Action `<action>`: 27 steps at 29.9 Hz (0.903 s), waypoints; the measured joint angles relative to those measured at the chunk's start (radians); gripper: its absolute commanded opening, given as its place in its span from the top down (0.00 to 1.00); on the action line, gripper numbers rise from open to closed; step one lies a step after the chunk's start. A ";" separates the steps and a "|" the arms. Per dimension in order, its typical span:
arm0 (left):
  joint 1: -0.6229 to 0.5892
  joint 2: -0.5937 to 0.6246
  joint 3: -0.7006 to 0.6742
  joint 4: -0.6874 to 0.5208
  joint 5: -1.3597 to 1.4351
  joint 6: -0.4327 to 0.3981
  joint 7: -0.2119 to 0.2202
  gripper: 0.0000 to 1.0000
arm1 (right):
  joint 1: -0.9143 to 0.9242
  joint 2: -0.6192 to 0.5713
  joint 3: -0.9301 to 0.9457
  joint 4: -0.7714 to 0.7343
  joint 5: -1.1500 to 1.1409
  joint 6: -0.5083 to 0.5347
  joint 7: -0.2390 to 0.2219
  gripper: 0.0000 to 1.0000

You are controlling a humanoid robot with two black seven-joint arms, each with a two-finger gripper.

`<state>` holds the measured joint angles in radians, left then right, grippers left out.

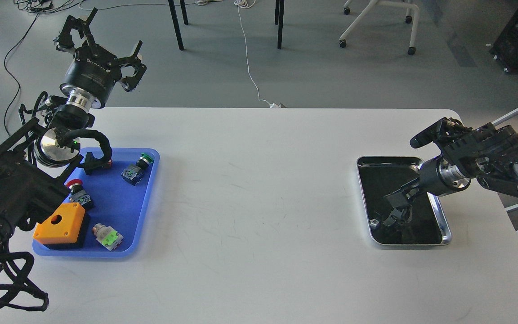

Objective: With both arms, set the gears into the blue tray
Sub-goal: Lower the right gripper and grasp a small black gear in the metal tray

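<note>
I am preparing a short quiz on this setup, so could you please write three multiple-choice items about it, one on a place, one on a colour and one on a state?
1. Where is the right hand?
A. Over the steel tray
B. Over the blue tray
C. Beyond the table's far edge

2. What colour is the box with a round hole in the blue tray?
A. Green
B. Orange
C. White

3. How is the left hand?
A. Shut on a push button
B. Resting flat on the table
C. Raised, fingers spread, holding nothing

Answers: 1 A, it reaches down into the steel tray on the table's right side. 2 B, its top is plainly orange. 3 C, it is raised beyond the blue tray with nothing between its fingers.
</note>
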<state>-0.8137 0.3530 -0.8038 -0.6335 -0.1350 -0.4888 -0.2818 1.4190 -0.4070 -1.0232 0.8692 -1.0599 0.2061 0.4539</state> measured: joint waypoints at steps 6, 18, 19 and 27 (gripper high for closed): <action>0.009 -0.002 0.001 0.000 0.000 0.000 0.001 0.02 | -0.022 0.001 0.011 -0.017 0.000 -0.001 -0.003 0.39; 0.009 -0.006 0.001 0.000 0.001 0.000 0.001 0.02 | -0.038 0.001 0.013 -0.053 -0.003 -0.001 -0.004 0.43; 0.009 -0.005 0.001 0.000 0.001 0.000 0.001 0.02 | -0.039 0.001 0.013 -0.057 -0.003 -0.001 -0.005 0.46; 0.009 0.002 0.000 0.000 0.000 0.000 0.001 0.02 | -0.051 0.008 0.032 -0.071 -0.001 -0.004 -0.006 0.54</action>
<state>-0.8051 0.3554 -0.8038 -0.6334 -0.1348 -0.4888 -0.2807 1.3682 -0.3990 -0.9914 0.7983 -1.0608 0.2024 0.4480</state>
